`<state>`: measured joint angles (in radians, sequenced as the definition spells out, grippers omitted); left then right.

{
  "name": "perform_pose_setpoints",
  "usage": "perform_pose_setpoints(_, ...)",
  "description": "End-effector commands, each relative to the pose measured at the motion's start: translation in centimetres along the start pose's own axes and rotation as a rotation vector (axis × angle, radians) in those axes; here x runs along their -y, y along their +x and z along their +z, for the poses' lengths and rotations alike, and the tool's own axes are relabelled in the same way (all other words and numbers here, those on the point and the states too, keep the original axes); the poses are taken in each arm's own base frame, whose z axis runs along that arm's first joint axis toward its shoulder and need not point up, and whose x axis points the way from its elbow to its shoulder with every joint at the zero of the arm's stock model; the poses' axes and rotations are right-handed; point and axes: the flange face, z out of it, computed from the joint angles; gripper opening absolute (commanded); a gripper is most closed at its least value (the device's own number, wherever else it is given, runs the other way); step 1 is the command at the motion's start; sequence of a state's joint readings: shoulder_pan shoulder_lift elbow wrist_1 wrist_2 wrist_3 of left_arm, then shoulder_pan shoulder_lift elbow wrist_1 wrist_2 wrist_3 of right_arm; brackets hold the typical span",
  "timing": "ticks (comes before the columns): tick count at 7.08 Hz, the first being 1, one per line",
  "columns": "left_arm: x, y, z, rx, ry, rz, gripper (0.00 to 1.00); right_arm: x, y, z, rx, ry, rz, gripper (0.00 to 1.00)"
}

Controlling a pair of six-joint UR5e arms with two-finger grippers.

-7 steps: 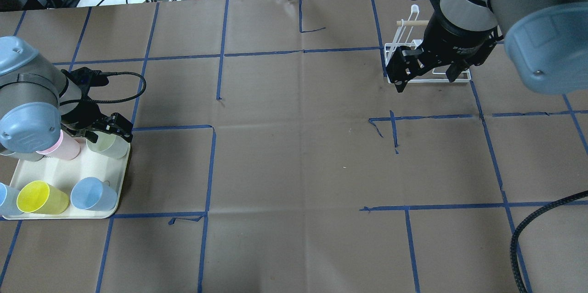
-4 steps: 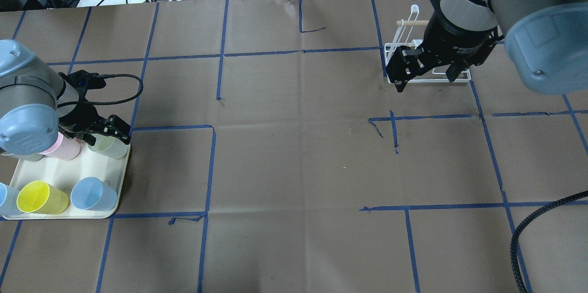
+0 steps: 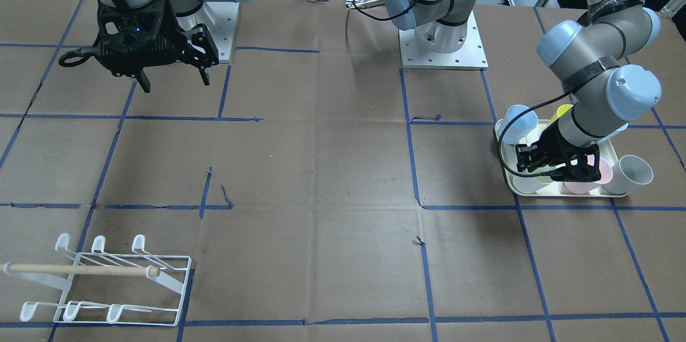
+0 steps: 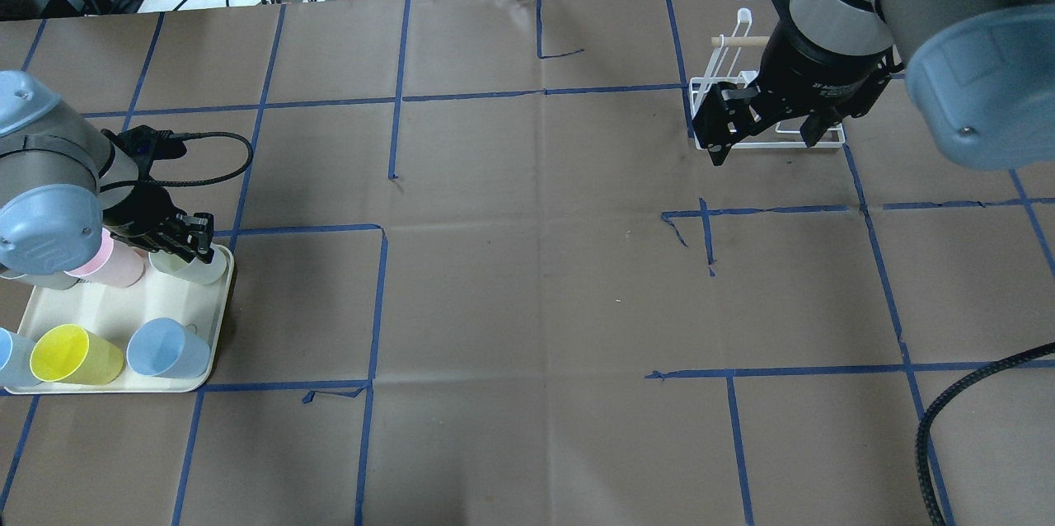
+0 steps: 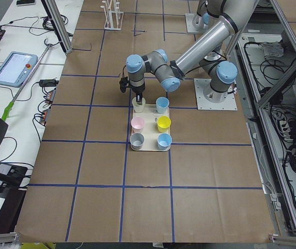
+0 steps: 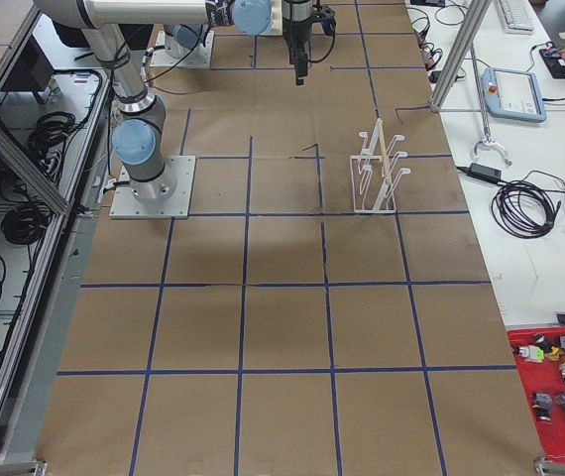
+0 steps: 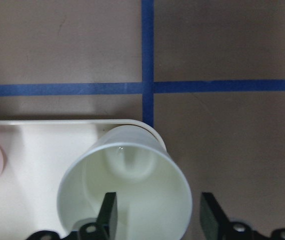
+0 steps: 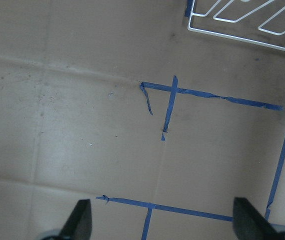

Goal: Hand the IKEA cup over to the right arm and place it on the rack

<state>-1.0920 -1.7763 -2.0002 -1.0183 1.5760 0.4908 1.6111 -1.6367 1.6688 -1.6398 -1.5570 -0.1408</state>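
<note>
The left gripper (image 7: 157, 217) is open and low over the pale IKEA cup (image 7: 132, 165). One finger reaches inside the cup's mouth and the other stands just outside its wall with a small gap, so nothing is clamped. The cup stands upright in the cream tray (image 4: 107, 303), in the corner far from the robot and toward the table's middle, hard against the tray's rim. A crossing of blue tape lies just beyond that corner. The pink cup (image 4: 119, 266) stands just beside it and partly under the left arm's wrist. The yellow cup (image 4: 70, 354) and a blue cup (image 4: 165, 349) stand in the row nearer the robot, apart from the gripper. A black cable (image 4: 222, 159) loops from the left wrist over the table beside the tray. The right gripper (image 3: 175, 84) hangs wide open and empty above the table. In the overhead view it covers part of the rack (image 3: 102, 270), yet the front-facing view shows it well apart, on the robot's side of the rack. The rack stands near the table's far edge. A broad stretch of brown paper (image 4: 536, 287) crossed by tape lines lies between tray and rack.
</note>
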Motion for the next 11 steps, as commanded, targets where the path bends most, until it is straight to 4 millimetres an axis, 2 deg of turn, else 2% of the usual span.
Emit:
perform_pose_setpoints(1, 0.8, -0.4, -2.1, 0.012, 0.033, 0.003, 0.0, 0.0, 0.0, -0.1, 0.0, 0.001, 0.0, 1.0)
perform_pose_setpoints(3, 1.5, -0.2, -5.1, 0.026, 0.065, 0.012, 0.0, 0.1, 0.0, -0.1, 0.0, 0.012, 0.011, 1.0)
perform_pose_setpoints(4, 1.8, -0.3, -8.2, 0.021, 0.059, 0.014, 0.0, 0.6, -0.1, 0.3, 0.008, 0.035, 0.019, 1.0)
perform_pose_setpoints(5, 2.4, -0.2, -13.1, 0.02, 0.059, 0.02, 0.0, 2.9, -0.5, 2.7, 0.078, 0.139, 0.073, 1.0)
perform_pose_setpoints(6, 3.5, 1.2, -18.2, 0.016, 0.065, 0.052, 0.0, 3.8, -0.9, 3.8, 0.126, 0.218, 0.166, 1.0)
perform_pose_setpoints(7, 4.8, 3.4, -22.8, -0.014, 0.093, 0.086, 0.0, 4.2, -1.5, 3.9, 0.199, 0.286, 0.251, 1.0)
perform_pose_setpoints(8, 5.0, 4.8, -24.9, -0.012, 0.11, 0.112, 0.0, 4.6, -2.3, 3.6, 0.311, 0.373, 0.347, 1.0)
perform_pose_setpoints(10, 6.0, 7.4, -25.1, -0.121, 0.211, 0.161, 0.0, 2.9, -2.8, 6.7, 0.551, 0.406, 0.685, 1.0)
perform_pose_setpoints(11, 6.4, 8.8, -24.6, -0.182, 0.314, 0.232, 0.0, 1.4, -3.2, 7.8, 0.699, 0.467, 0.758, 1.0)
